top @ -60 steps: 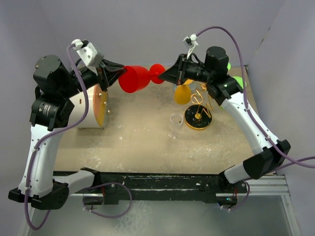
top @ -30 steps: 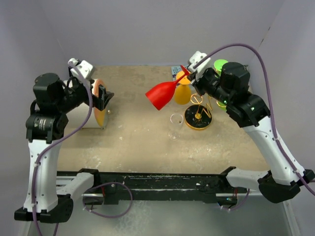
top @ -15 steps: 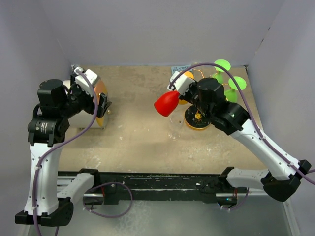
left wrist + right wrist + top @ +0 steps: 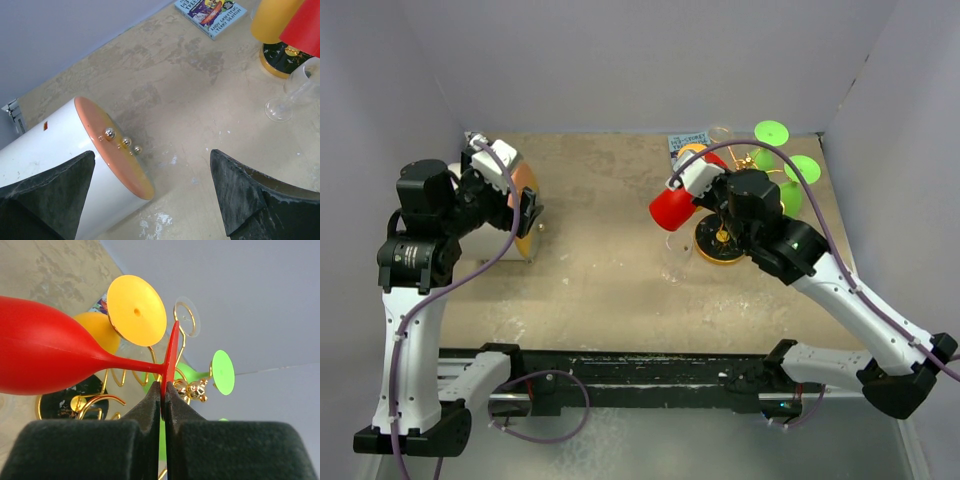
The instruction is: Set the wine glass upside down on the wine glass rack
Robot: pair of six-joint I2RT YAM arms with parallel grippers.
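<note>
**Speckled beige tabletop, grey walls: red glass pinched by its foot, not on the rack yet**

Speckled beige tabletop [image 4: 600, 280] boxed in by plain grey walls [image 4: 620, 60], that's the setting. From the top camera you get the layout: the wine glass rack [image 4: 722, 240] sits right of centre on its round black base, with green glasses [image 4: 803, 168] and a yellow glass [image 4: 692, 152] hung on it. The red wine glass [image 4: 672, 208] is in the air just left of the rack, lying on its side with the bowl pointing away from the rack. A clear glass [image 4: 675, 255] stands upright on the tabletop near the base.

What the top view doesn't give you is the grip, since the arm covers it. The right wrist camera does: the right end effector [image 4: 163, 390] is pressed together on the edge of the red glass's foot, seen edge-on, with the stem running off to the left. Gold wire loops and the feet of the yellow and green glasses are right behind it.

The left wrist camera shows the left end effector [image 4: 152, 154] spread wide with nothing in it, above a white cylinder [image 4: 55, 150] lying on its side with an orange lid. It also shows the cover of a book [image 4: 211, 10] by the back wall, which is only a small patch from above.
</note>
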